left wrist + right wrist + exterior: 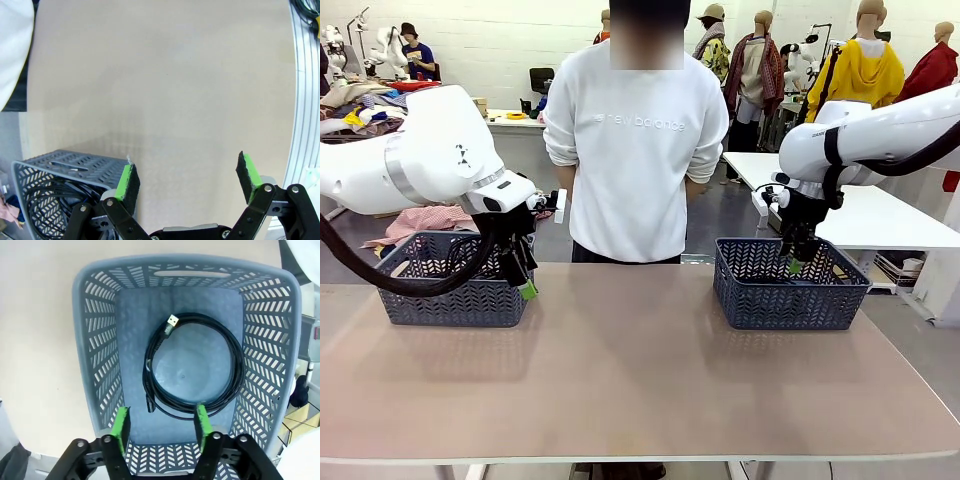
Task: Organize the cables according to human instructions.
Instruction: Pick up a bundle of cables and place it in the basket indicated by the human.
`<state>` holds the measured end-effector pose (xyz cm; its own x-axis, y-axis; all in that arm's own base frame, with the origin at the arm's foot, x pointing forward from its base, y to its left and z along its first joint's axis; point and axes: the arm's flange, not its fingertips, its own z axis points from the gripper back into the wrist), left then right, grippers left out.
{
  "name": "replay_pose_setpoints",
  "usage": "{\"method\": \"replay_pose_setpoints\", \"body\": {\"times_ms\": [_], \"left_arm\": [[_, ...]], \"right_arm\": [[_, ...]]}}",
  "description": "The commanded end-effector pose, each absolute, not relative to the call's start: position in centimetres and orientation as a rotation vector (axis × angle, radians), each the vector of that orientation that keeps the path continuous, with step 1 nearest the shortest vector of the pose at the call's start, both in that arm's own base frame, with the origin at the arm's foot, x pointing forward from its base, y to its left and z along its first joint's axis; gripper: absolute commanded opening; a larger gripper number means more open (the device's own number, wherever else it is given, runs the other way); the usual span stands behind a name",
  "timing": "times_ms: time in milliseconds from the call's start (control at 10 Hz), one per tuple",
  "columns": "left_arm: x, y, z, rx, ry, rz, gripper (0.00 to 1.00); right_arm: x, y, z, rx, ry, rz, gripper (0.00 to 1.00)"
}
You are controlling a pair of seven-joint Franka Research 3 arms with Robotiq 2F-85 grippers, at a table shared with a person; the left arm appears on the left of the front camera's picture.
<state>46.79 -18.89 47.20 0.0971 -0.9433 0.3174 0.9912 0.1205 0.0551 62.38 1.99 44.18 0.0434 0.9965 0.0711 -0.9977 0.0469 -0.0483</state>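
One coiled black cable [192, 365] with a metal USB-type plug lies flat on the floor of the right grey basket [95, 340]. My right gripper [161, 422] hangs open just above that basket's near end, empty; it also appears over the basket [790, 300] as the right gripper [794, 260]. In the left grey basket [65, 162] lie tangled black cables [47, 197]. Beside that basket's right front corner my left gripper [187, 180] stands open and empty over bare tabletop, with its fingertips [527, 288] by the left basket [450, 300].
A person in a white sweatshirt [635, 150] stands at the far edge between the baskets, arms behind the back. The beige tabletop [640, 370] stretches between and in front of the baskets. A metal rail [302, 100] runs along the table's edge.
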Motion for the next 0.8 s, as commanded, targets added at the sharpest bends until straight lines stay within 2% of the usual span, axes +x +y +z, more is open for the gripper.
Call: {"method": "replay_pose_setpoints", "body": {"times_ms": [0,100,500,700], "left_arm": [[46.71,-18.7,47.26,-0.188,-0.306,-1.444,1.0],[46.71,-18.7,47.26,-0.188,-0.306,-1.444,1.0],[46.71,-18.7,47.26,-0.188,-0.306,-1.444,1.0],[46.71,-18.7,47.26,-0.188,-0.306,-1.444,1.0]], "right_arm": [[62.37,1.71,44.37,0.035,-0.103,1.534,0.96],[62.39,1.74,44.41,0.039,-0.102,1.534,1.0],[62.71,1.5,44.09,0.068,-0.106,1.525,1.0],[62.29,1.97,43.97,0.025,-0.084,1.524,1.0]]}}
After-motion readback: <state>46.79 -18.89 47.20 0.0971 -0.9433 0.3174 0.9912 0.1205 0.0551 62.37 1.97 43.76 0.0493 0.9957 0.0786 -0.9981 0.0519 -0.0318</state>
